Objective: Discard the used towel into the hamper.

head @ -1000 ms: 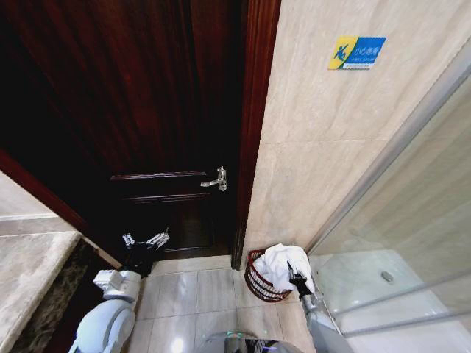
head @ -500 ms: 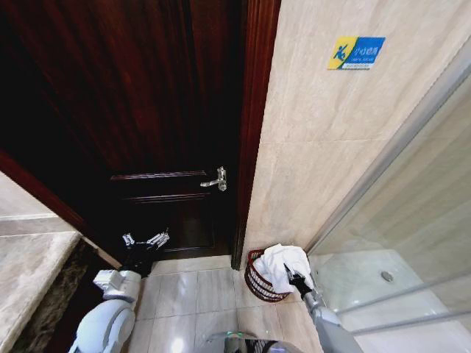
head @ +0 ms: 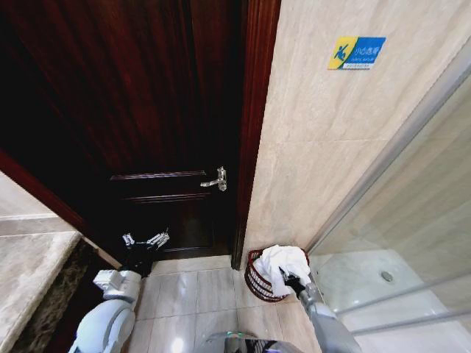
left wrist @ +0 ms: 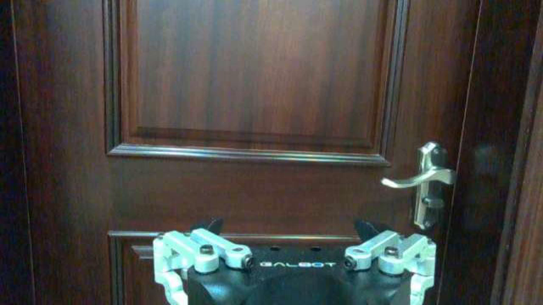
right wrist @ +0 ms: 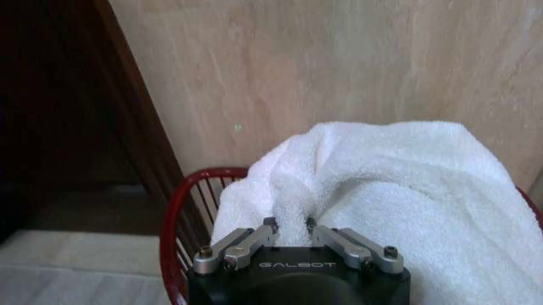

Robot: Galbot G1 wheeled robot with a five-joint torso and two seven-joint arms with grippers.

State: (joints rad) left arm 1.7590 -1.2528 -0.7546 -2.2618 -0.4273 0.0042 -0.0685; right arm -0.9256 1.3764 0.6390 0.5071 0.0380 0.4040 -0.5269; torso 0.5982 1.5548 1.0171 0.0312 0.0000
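Observation:
The hamper (head: pixel 252 278), a small red-brown wicker basket, stands on the floor tiles in the corner between the door frame and the beige wall. The white towel (head: pixel 283 259) is heaped in it and bulges above the rim. My right gripper (head: pixel 285 276) hovers at the hamper's near side, shut on a fold of the towel. In the right wrist view the fingertips (right wrist: pixel 271 222) pinch the towel (right wrist: pixel 398 184) above the hamper's red rim (right wrist: pixel 182 190). My left gripper (head: pixel 145 240) is held open low in front of the dark door, with nothing in it (left wrist: pixel 293 254).
A dark wooden door with a silver lever handle (head: pixel 215 180) fills the left half; its handle (left wrist: pixel 420 181) is close to the left gripper. A glass shower partition (head: pixel 412 243) runs along the right. A stone counter (head: pixel 29 265) stands at the near left.
My right gripper has moved down and slightly to the left along the hamper's near side. The towel has shifted a little with it. The left arm has not moved.

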